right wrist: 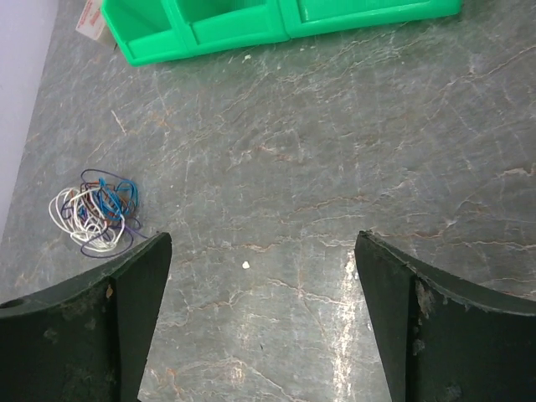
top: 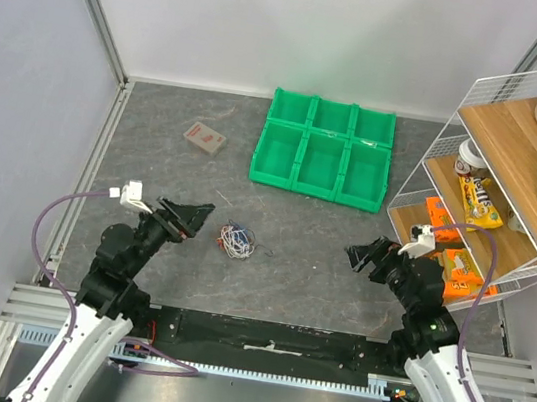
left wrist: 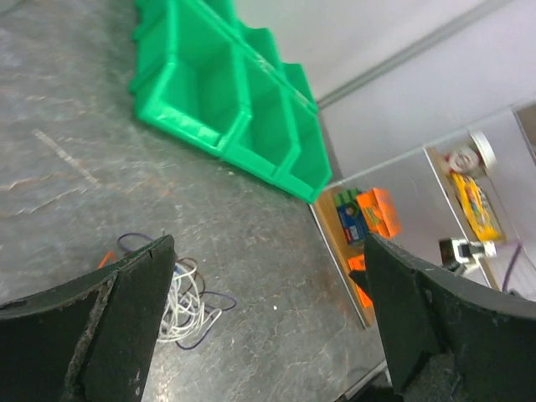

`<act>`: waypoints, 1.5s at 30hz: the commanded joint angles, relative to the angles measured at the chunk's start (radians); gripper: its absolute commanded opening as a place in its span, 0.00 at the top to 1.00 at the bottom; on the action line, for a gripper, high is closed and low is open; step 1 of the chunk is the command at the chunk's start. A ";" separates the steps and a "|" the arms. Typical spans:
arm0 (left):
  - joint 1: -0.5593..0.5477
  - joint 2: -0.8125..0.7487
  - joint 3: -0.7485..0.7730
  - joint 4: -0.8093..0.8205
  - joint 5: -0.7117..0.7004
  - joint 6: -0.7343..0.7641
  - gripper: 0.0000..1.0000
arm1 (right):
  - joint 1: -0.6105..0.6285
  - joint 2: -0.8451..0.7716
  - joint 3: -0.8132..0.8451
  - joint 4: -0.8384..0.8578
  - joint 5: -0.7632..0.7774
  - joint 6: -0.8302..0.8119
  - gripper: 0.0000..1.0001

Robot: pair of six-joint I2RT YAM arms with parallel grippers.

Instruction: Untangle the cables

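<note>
The cables (top: 236, 241) lie as a small tangle of white, red-orange, blue and dark wires on the grey table between the two arms. My left gripper (top: 197, 218) is open and empty, just left of the tangle. In the left wrist view the cables (left wrist: 189, 301) show beside the left finger, partly hidden by it. My right gripper (top: 358, 256) is open and empty, well to the right of the tangle. In the right wrist view the cables (right wrist: 94, 213) lie at the far left, above the left finger.
A green bin tray (top: 325, 149) with several compartments stands at the back centre. A small brown box (top: 204, 137) lies at the back left. A wire rack with wooden shelves (top: 497, 195) holding snacks and bottles stands on the right.
</note>
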 commanded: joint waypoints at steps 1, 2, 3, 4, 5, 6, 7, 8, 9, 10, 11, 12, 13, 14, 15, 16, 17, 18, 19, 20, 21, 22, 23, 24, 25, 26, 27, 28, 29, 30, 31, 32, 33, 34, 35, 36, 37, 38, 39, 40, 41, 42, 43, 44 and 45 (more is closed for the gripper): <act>0.000 0.018 0.092 -0.277 -0.200 -0.146 0.01 | -0.008 0.054 0.075 -0.020 0.041 0.000 0.02; 0.002 0.007 0.102 -0.346 -0.212 -0.179 0.01 | -0.008 0.066 0.081 -0.013 0.021 -0.020 0.02; 0.002 -0.014 0.109 -0.409 -0.233 -0.208 0.01 | -0.006 0.080 0.081 -0.004 -0.006 -0.038 0.02; 0.002 -0.032 0.094 -0.408 -0.238 -0.207 0.01 | -0.006 0.098 0.081 0.013 -0.025 -0.043 0.02; 0.002 -0.054 0.063 -0.350 -0.197 -0.172 0.01 | -0.006 0.121 0.084 0.015 -0.022 -0.043 0.02; 0.002 -0.065 0.037 -0.292 -0.159 -0.150 0.01 | -0.008 0.152 0.095 0.015 -0.025 -0.053 0.02; 0.002 -0.062 0.020 -0.263 -0.122 -0.151 0.01 | -0.005 0.189 0.106 0.020 -0.040 -0.067 0.02; 0.000 -0.037 0.011 -0.249 -0.103 -0.162 0.01 | 0.001 0.224 0.116 0.026 -0.054 -0.081 0.02; 0.002 -0.001 0.009 -0.241 -0.084 -0.165 0.01 | 0.017 0.259 0.129 0.030 -0.056 -0.089 0.02; 0.004 0.057 0.015 -0.238 -0.062 -0.155 0.01 | 0.049 0.293 0.141 0.039 -0.050 -0.101 0.02; 0.002 0.117 0.026 -0.229 -0.041 -0.133 0.01 | 0.093 0.322 0.159 0.044 -0.033 -0.113 0.02; 0.002 0.195 0.041 -0.218 -0.010 -0.093 0.01 | 0.144 0.358 0.187 0.049 -0.001 -0.119 0.02; 0.002 0.301 0.061 -0.207 0.030 -0.066 0.02 | 0.206 0.405 0.204 0.050 0.031 -0.130 0.02; 0.000 0.378 0.088 -0.190 0.074 -0.030 0.02 | 0.263 0.436 0.225 0.064 0.057 -0.133 0.02; 0.002 0.467 0.115 -0.178 0.122 0.008 0.05 | 0.321 0.470 0.245 0.073 0.079 -0.136 0.02; 0.002 0.557 0.147 -0.175 0.159 0.042 0.08 | 0.387 0.500 0.259 0.096 0.082 -0.135 0.02; 0.000 0.634 0.170 -0.176 0.194 0.069 0.11 | 0.412 0.531 0.270 0.121 0.084 -0.133 0.02; -0.003 0.714 0.191 -0.175 0.220 0.082 0.12 | 0.452 0.551 0.276 0.145 0.094 -0.124 0.02; -0.009 0.775 0.210 -0.169 0.240 0.092 0.14 | 0.478 0.571 0.279 0.173 0.104 -0.116 0.02; -0.018 0.837 0.219 -0.155 0.255 0.099 0.16 | 0.504 0.591 0.282 0.203 0.104 -0.110 0.02; -0.033 0.887 0.227 -0.129 0.263 0.099 0.19 | 0.523 0.605 0.281 0.228 0.105 -0.104 0.02; -0.044 0.920 0.231 -0.112 0.259 0.094 0.22 | 0.534 0.623 0.282 0.243 0.105 -0.095 0.04; -0.059 0.950 0.230 -0.083 0.251 0.083 0.26 | 0.543 0.637 0.282 0.259 0.102 -0.081 0.09; -0.075 0.970 0.228 -0.055 0.256 0.077 0.33 | 0.546 0.654 0.281 0.277 0.092 -0.075 0.13; -0.088 0.986 0.227 -0.023 0.256 0.070 0.42 | 0.550 0.672 0.282 0.291 0.079 -0.067 0.18; -0.108 0.997 0.228 -0.008 0.254 0.062 0.53 | 0.554 0.686 0.282 0.305 0.070 -0.063 0.21; -0.124 1.006 0.228 0.005 0.250 0.059 0.65 | 0.557 0.701 0.281 0.314 0.067 -0.058 0.22; -0.145 1.007 0.225 0.015 0.245 0.056 0.72 | 0.558 0.715 0.281 0.322 0.065 -0.055 0.25; -0.170 1.007 0.219 0.020 0.248 0.059 0.77 | 0.558 0.726 0.285 0.323 0.064 -0.057 0.26; -0.190 1.001 0.209 0.063 0.253 0.065 0.83 | 0.558 0.740 0.288 0.326 0.062 -0.060 0.27; -0.219 0.991 0.195 0.080 0.253 0.071 0.89 | 0.558 0.754 0.299 0.329 0.059 -0.066 0.29; -0.242 0.975 0.181 0.097 0.253 0.077 0.94 | 0.558 0.776 0.310 0.329 0.049 -0.081 0.30; -0.253 0.954 0.164 0.106 0.254 0.082 0.98 | 0.558 0.795 0.320 0.331 0.039 -0.095 0.32; -0.265 0.931 0.144 0.123 0.262 0.088 0.98 | 0.558 0.804 0.328 0.336 0.021 -0.113 0.34; -0.269 0.911 0.123 0.138 0.278 0.097 0.98 | 0.558 0.815 0.337 0.337 0.006 -0.130 0.36; -0.276 0.885 0.107 0.147 0.294 0.105 0.98 | 0.558 0.821 0.342 0.337 -0.004 -0.150 0.39; -0.280 0.860 0.095 0.146 0.302 0.114 0.98 | 0.560 0.826 0.345 0.342 -0.010 -0.167 0.42; -0.280 0.833 0.086 0.140 0.308 0.123 0.98 | 0.560 0.827 0.345 0.349 -0.019 -0.181 0.45; -0.282 0.807 0.077 0.134 0.309 0.129 0.98 | 0.558 0.829 0.345 0.366 -0.045 -0.197 0.48; -0.282 0.787 0.070 0.129 0.314 0.135 0.98 | 0.558 0.836 0.345 0.389 -0.080 -0.210 0.52; -0.283 0.768 0.066 0.123 0.320 0.142 0.98 | 0.561 0.847 0.347 0.420 -0.117 -0.214 0.54; -0.282 0.758 0.064 0.114 0.323 0.146 0.98 | 0.570 0.868 0.351 0.443 -0.138 -0.215 0.54; -0.285 0.750 0.064 0.111 0.328 0.149 0.98 | 0.581 0.888 0.357 0.469 -0.155 -0.215 0.54; -0.282 0.748 0.064 0.107 0.331 0.148 0.98 | 0.598 0.911 0.365 0.484 -0.157 -0.219 0.53; -0.283 0.750 0.064 0.107 0.334 0.148 0.98 | 0.612 0.934 0.376 0.493 -0.146 -0.224 0.52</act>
